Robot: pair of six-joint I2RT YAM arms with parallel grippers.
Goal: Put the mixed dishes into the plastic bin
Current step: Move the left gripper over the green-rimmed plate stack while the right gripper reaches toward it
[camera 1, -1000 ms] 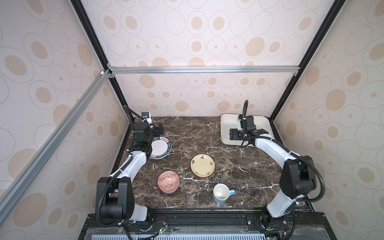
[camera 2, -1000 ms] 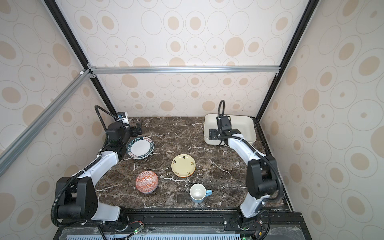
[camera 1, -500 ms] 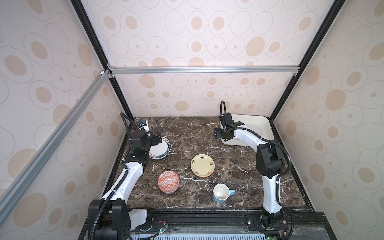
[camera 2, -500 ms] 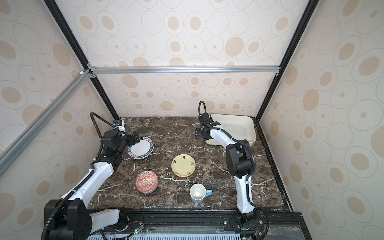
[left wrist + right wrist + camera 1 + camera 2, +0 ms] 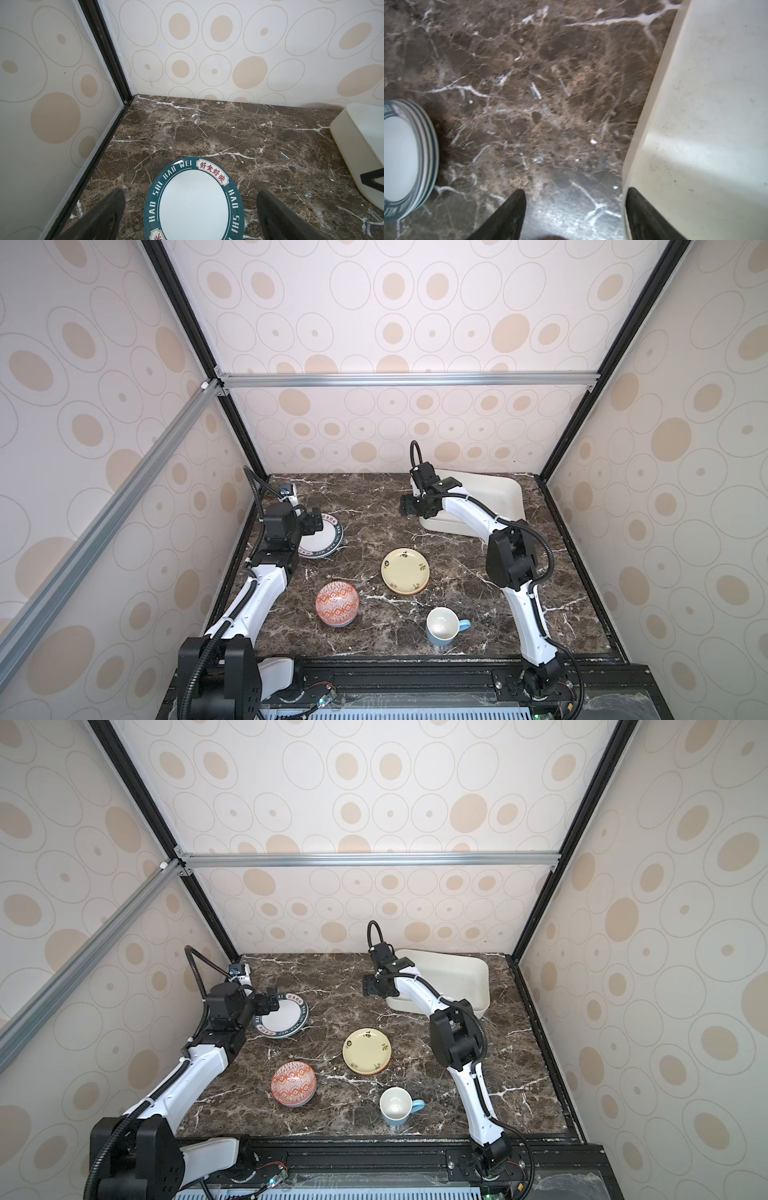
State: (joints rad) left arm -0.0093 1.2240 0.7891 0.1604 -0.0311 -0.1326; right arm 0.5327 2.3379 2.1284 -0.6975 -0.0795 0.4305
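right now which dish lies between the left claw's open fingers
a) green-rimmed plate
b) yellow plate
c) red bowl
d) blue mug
a: the left wrist view shows the green-rimmed plate lying on the table between the fingers of the open left claw.

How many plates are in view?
2. The green-rimmed white plate lies at the far left, by the left gripper; the cream-yellow plate lies mid-table. The right arm hides part of the bin, so another could be hidden.
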